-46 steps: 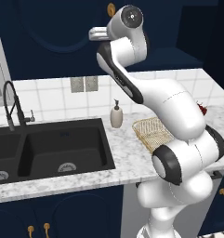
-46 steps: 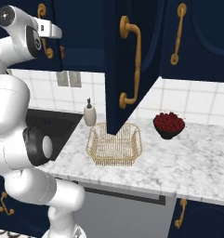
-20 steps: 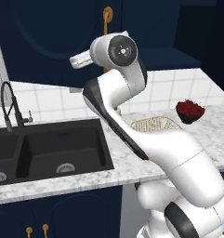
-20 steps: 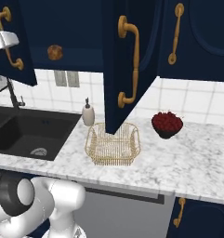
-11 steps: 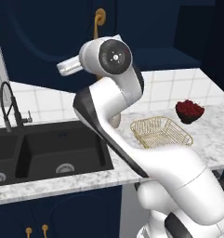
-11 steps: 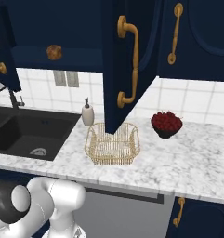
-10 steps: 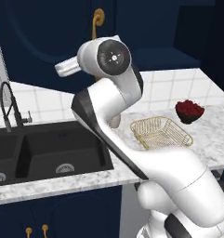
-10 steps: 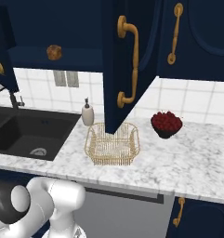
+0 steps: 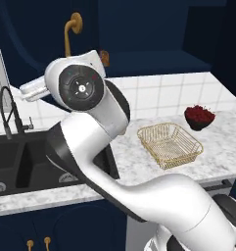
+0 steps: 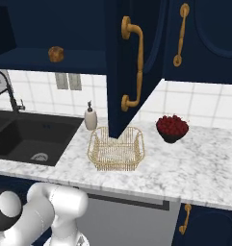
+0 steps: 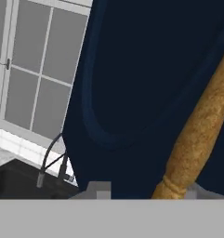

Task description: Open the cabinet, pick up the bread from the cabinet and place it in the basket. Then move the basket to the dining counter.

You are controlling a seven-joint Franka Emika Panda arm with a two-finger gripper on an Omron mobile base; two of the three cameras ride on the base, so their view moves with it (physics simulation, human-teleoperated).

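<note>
Right base view: the cabinet (image 10: 132,67) occupies the upper frame with one door swung open, and the bread (image 10: 55,54) rests on its shelf at upper left. The basket (image 10: 116,149) sits at frame centre on the marbled counter (image 10: 194,163), between a soap bottle (image 10: 90,118) and a dark red bowl (image 10: 172,128). Hand view: the gripper (image 11: 146,188) at the bottom edge straddles a brass handle (image 11: 199,125); whether it clasps the handle cannot be told.

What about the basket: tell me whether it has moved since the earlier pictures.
No. The basket keeps its place beside the dark red bowl.
</note>
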